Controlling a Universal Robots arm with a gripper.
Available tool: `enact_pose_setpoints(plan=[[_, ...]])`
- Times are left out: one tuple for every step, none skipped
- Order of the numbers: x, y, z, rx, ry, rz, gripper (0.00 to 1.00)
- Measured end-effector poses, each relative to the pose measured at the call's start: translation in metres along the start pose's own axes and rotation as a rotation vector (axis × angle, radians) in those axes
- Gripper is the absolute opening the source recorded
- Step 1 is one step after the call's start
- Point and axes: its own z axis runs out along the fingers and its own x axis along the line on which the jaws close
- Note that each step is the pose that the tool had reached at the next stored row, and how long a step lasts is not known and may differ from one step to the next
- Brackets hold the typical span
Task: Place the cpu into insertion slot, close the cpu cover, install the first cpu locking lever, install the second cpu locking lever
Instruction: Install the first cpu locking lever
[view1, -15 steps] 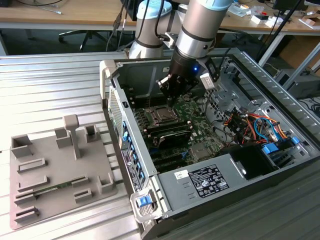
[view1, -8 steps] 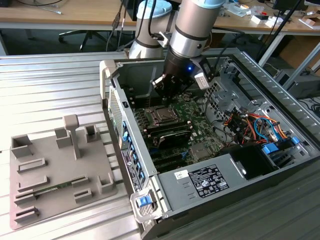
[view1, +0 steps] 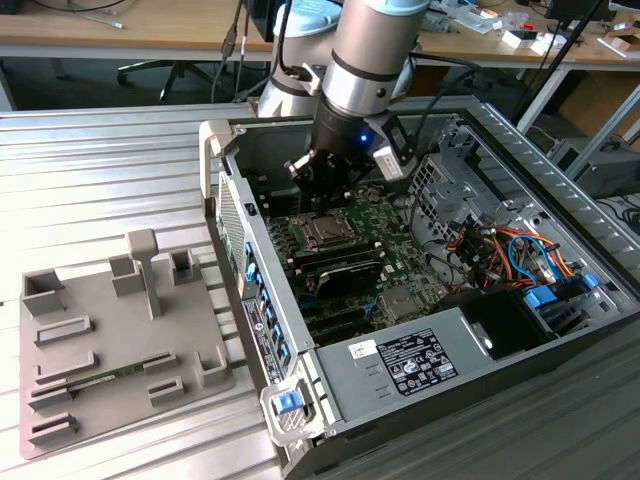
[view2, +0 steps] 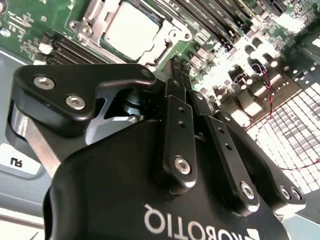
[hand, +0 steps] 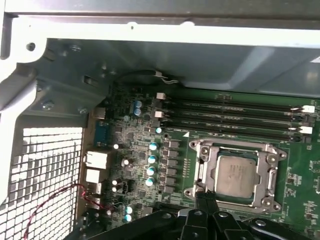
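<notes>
The cpu (hand: 237, 175) lies flat in the insertion slot (hand: 272, 176), its silvery face up; it also shows in the exterior view (view1: 325, 232) and the second wrist view (view2: 131, 30). The cpu cover (hand: 201, 167) lies down around the chip as a silvery frame. My gripper (view1: 321, 203) hangs just above the board inside the open computer case. Its fingertips (hand: 205, 199) are pressed together with nothing between them, right at the socket's edge. In the second wrist view the shut gripper (view2: 176, 64) ends just short of the socket's corner.
The long black memory slots (hand: 235, 117) run beside the socket. The case wall (view1: 225, 200) and a perforated rear panel (hand: 45, 170) hem the arm in. Coloured cables (view1: 510, 250) and a power supply (view1: 420, 360) fill the exterior view's right. A grey fixture plate (view1: 110, 340) lies outside the case.
</notes>
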Motion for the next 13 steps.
enact_pose_setpoints(plan=[[0.0019, 0.0002, 0.0001, 0.0, -0.0003, 0.0, 0.11], [0.0044, 0.0005, 0.0001, 0.0, -0.0007, 0.0, 0.11], [0.0071, 0.0009, 0.0002, 0.0, -0.0012, 0.0, 0.11], [0.0083, 0.0016, 0.0002, 0.0002, -0.0013, 0.0, 0.11], [0.01, 0.0025, 0.0002, 0.0003, -0.0014, 0.0, 0.11], [0.0122, 0.004, 0.0002, 0.0003, -0.002, 0.0, 0.11], [0.0138, 0.0054, 0.0002, 0.0002, -0.0027, 0.0, 0.11], [0.015, 0.0068, 0.0001, 0.0003, -0.003, 0.0, 0.11], [0.0168, 0.0104, -0.0001, 0.0004, -0.0034, 0.0, 0.11], [0.0178, 0.0134, -0.0001, 0.0003, -0.0038, 0.0, 0.11], [0.019, 0.0174, -0.0001, 0.0004, -0.004, 0.0, 0.11], [0.0193, 0.0194, -0.0001, 0.0005, -0.004, 0.0, 0.11], [0.0198, 0.0233, 0.0, 0.0004, -0.0041, 0.0, 0.11]])
